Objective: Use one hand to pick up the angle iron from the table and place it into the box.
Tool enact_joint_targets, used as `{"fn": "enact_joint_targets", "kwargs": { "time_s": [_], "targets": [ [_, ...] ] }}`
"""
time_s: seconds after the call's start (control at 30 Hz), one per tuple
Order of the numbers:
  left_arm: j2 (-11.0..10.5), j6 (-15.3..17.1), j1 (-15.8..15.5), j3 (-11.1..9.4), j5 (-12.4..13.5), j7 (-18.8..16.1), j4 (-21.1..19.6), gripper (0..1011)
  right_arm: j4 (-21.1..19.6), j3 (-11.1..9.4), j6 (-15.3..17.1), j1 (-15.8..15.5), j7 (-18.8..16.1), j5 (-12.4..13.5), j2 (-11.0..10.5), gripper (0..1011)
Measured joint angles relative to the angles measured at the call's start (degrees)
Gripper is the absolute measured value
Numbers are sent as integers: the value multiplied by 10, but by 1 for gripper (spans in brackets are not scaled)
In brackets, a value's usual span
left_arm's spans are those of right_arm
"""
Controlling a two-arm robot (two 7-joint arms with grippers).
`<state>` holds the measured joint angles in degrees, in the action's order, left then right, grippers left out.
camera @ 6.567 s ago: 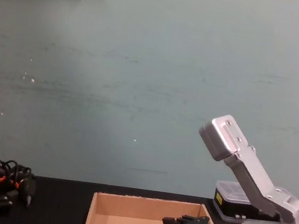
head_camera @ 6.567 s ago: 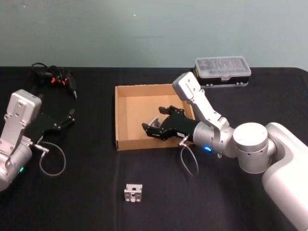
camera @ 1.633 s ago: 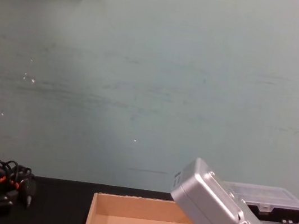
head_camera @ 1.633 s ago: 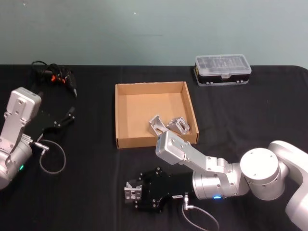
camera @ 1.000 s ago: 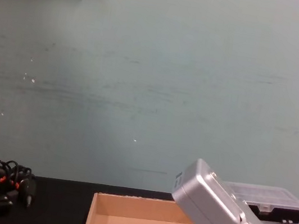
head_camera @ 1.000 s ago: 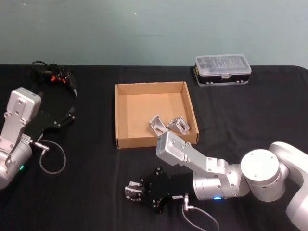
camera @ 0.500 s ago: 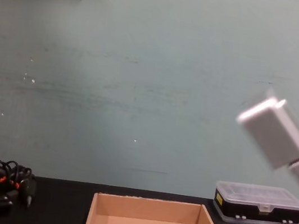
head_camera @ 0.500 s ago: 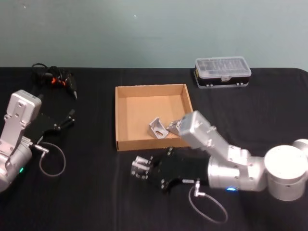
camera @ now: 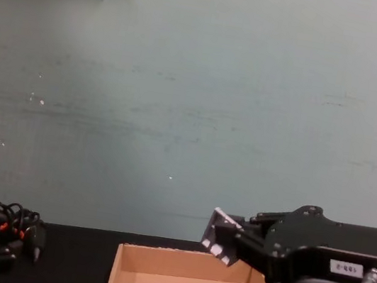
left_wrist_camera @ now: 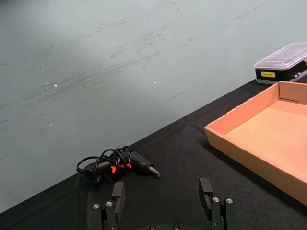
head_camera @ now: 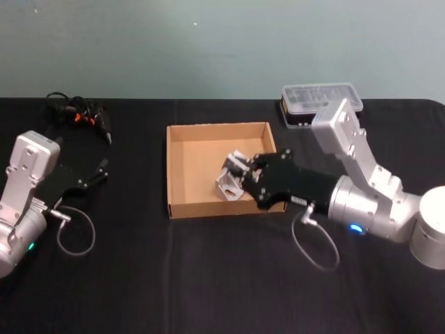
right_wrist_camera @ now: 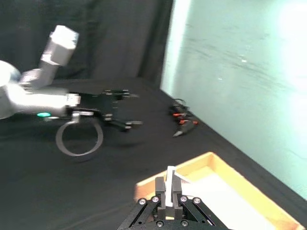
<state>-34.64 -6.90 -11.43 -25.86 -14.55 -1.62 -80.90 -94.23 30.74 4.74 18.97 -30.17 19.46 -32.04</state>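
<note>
While the black tabletop spreads across the whole head view, the brown cardboard box is seen standing at its middle, toward the far edge. The right arm is reached in from the right side, its silver links angled to the right of the box. The left arm is parked on the left side of the tabletop, well apart from the box, with a loop of thin cable lying beside it. A black case with a clear lid is seen behind the right arm at the far edge, partly covered by the arm's upper link. A bundle of black cables with orange marks lies at the far left corner.

The right end effector is held above the inside of the box, clear of its floor in the chest view, and is clamped on an angle iron; in the right wrist view the silver piece is gripped upright between the closed fingers. The left end effector is spread apart with nothing between its fingers, hovering low over the tabletop. A second angle iron lies on the box floor, just beside and under the held one.
</note>
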Motion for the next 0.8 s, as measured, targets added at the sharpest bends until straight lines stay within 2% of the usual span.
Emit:
{"fn": "enact_joint_targets", "kwargs": {
  "time_s": [0.13, 0.23, 0.27, 0.47, 0.8],
  "targets": [
    [0, 0, 0, 0, 0, 0, 0, 1012, 31, -6, 5, 12, 17, -9, 24, 82],
    [0, 0, 0, 0, 0, 0, 0, 1011, 65, -9, 12, 26, 34, -19, 50, 82],
    [0, 0, 0, 0, 0, 0, 0, 1011, 65, -9, 12, 26, 34, -19, 50, 82],
    [0, 0, 0, 0, 0, 0, 0, 1011, 136, -12, 27, 60, 57, -34, 98, 82],
    [0, 0, 0, 0, 0, 0, 0, 1011, 240, -15, 54, 110, 68, -46, 155, 82]
  ]
}}
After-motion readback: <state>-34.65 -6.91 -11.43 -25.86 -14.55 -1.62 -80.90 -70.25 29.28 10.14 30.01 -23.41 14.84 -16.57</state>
